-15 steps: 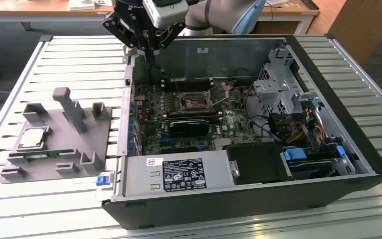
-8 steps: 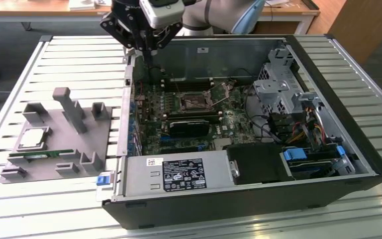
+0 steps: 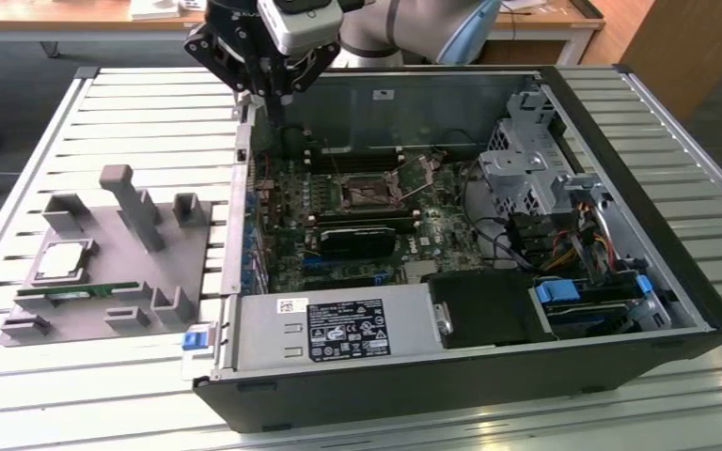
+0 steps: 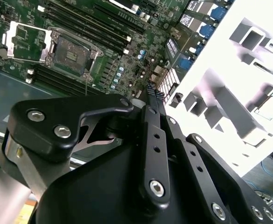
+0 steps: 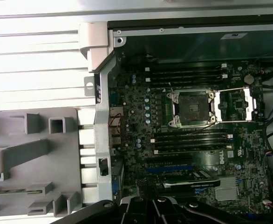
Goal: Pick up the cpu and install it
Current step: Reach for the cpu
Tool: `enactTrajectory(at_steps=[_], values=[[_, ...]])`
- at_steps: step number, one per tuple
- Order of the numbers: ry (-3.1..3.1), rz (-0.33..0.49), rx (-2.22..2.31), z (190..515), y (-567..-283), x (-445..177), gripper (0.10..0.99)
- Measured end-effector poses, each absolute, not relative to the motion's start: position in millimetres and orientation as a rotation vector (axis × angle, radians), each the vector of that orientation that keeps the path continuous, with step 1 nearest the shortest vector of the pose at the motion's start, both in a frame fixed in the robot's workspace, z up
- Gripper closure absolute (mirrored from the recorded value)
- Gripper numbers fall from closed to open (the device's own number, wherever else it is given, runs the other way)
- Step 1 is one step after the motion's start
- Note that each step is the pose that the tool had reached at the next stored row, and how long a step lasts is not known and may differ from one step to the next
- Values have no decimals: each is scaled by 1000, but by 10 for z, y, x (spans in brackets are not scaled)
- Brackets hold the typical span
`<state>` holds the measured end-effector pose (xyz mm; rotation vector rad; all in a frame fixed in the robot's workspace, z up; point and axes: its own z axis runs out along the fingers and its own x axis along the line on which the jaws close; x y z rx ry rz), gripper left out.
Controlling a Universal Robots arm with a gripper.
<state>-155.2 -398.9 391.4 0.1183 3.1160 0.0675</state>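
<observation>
A white slatted metal table (image 3: 148,103) is carrying an open black steel computer case (image 3: 462,385), with a green motherboard (image 3: 289,268) lying inside it. A grey moulded plastic fixture tray (image 3: 148,268) is sitting beside the case on the exterior view's left. The black two-fingered gripper (image 3: 271,111) is hovering over the case's rear corner, fingers clenched together and gripping nothing. The square open processor socket (image 3: 368,194) is standing empty. The silver-topped flat square cpu (image 3: 63,261) is resting in the tray, well apart from the gripper.

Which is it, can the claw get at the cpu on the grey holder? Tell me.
Probably yes. The cpu lies uncovered on the grey holder, and the claw hangs above the case wall beside it, with open space between.
</observation>
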Motion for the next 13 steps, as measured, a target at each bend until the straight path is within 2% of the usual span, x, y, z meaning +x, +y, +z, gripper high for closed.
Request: enactTrajectory(at_steps=[13], values=[[3120,67,119,3904,-3989,-1614,980]])
